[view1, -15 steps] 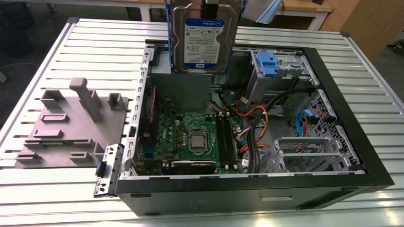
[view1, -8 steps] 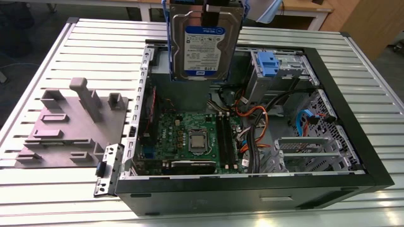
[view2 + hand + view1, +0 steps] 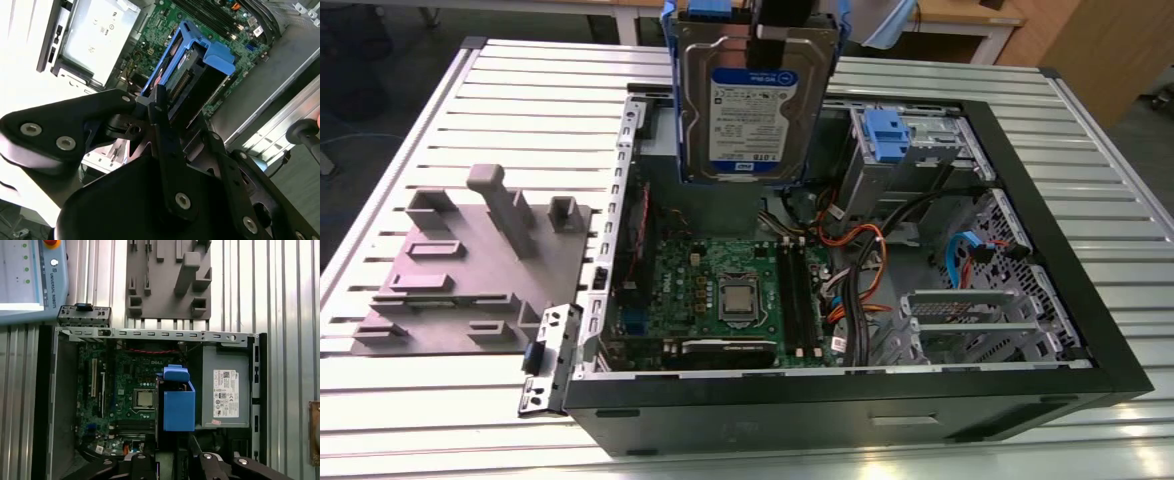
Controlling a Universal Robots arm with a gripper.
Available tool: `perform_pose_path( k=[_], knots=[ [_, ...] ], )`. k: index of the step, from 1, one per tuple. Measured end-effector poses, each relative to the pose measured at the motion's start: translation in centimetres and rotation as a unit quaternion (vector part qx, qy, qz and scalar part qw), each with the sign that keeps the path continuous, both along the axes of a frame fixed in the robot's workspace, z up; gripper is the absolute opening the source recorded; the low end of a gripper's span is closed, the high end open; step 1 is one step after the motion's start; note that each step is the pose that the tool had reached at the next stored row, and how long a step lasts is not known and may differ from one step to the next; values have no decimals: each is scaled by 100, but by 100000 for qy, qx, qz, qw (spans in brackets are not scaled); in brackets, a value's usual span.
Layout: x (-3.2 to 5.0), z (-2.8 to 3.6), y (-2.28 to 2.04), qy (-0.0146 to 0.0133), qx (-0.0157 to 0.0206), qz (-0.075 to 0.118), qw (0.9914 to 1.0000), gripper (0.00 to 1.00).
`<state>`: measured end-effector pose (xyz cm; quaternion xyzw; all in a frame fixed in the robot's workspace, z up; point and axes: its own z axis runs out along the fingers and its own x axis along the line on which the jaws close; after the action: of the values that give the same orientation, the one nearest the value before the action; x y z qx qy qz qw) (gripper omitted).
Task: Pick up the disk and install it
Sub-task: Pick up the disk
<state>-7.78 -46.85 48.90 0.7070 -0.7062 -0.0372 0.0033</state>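
Note:
The disk [image 3: 754, 110] is a silver hard drive with a white-and-blue label and blue side rails. It hangs upright above the back of the open computer case [image 3: 854, 400], over the motherboard [image 3: 720, 290]. My gripper [image 3: 767, 25] is shut on its upper end. In the second wrist view the disk [image 3: 187, 65] shows end-on between the black fingers [image 3: 160, 107], with the gripper [image 3: 175, 110] shut on it. In the first wrist view the disk [image 3: 178, 402] stands over the board, beside the grey box with a white sticker [image 3: 225, 390], and the gripper [image 3: 172, 462] is above it.
A blue clip on a grey metal cage [image 3: 887, 135] sits at the case's back right, with orange and black cables [image 3: 854, 250] beside it. A grey fixture plate [image 3: 467, 260] lies on the slatted table at the exterior view's left. A pendant [image 3: 30, 275] rests past the case.

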Motion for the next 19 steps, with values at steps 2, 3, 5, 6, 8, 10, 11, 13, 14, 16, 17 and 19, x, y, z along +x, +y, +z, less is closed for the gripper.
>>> perform_pose_path(
  k=[2,3,5,6,8,10,11,13,14,16,17,19],
  knots=[
    [0,-6,-28,-3,5,3,100000,35],
    [0,-8,-43,-3,4,1,100000,35],
    [0,-14,-78,-3,2,2,100000,35],
    [0,-17,-97,-4,3,2,100000,35],
    [0,-22,-138,-2,4,3,100000,35],
    [0,-28,-183,-5,6,2,100000,35],
    [0,-31,-207,-4,7,2,100000,35],
    [0,-36,-256,1,-6,-1,100000,35],
    [0,-40,-283,-2,2,1,100000,35],
    [0,-46,-332,-4,6,4,100000,35],
    [0,-49,-356,-2,3,0,100000,35],
    [0,-54,-409,-2,-1,3,100000,35]
  ],
)
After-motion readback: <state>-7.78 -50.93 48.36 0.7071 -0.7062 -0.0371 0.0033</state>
